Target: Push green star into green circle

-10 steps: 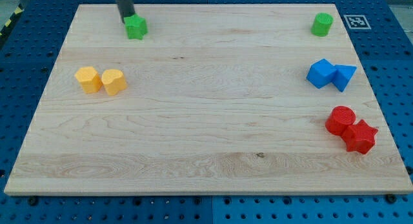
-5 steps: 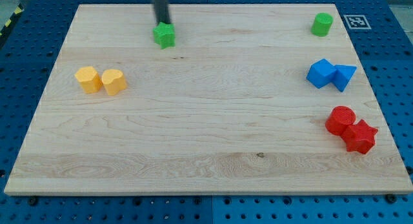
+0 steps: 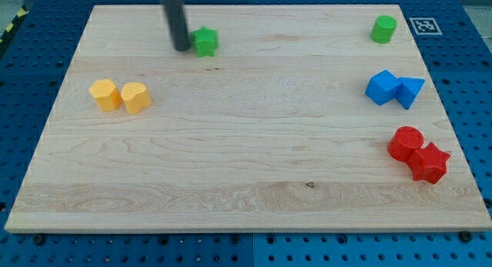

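Observation:
The green star [image 3: 205, 41] lies near the view's top, left of the middle of the wooden board [image 3: 246, 144]. My tip [image 3: 181, 47] stands right beside the star, on its left side, close enough to touch it. The green circle [image 3: 383, 28] sits near the board's top right corner, far to the right of the star.
Two yellow blocks [image 3: 104, 94] [image 3: 135, 97] lie together at the left. A blue cube [image 3: 382, 87] and a blue triangle [image 3: 410, 91] touch at the right. A red circle [image 3: 404, 142] and a red star [image 3: 429, 163] touch at the lower right.
The green star has slid to the right along the top of the board. My tip has moved from behind the star to its left side.

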### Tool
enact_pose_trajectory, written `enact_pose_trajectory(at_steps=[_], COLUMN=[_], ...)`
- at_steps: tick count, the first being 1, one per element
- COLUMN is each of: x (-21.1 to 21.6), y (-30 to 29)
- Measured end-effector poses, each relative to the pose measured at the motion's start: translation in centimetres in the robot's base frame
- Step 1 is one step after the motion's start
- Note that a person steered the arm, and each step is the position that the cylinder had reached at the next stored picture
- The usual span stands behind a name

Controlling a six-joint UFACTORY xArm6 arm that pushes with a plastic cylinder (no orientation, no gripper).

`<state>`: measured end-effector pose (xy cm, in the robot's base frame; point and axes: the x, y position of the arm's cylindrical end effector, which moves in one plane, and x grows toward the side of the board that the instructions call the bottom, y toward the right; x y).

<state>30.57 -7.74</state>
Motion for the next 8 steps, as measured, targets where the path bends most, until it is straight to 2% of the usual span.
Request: enact_pose_trajectory(at_steps=[1,2,3,4,5,6,7,8], x=[-2.5,-4.2,-4.9,-4.9,-4.9,-4.4,-4.1,-3.5], y=[8.8,15.2,19.1,15.3,9.0,10.2,15.7,17.1])
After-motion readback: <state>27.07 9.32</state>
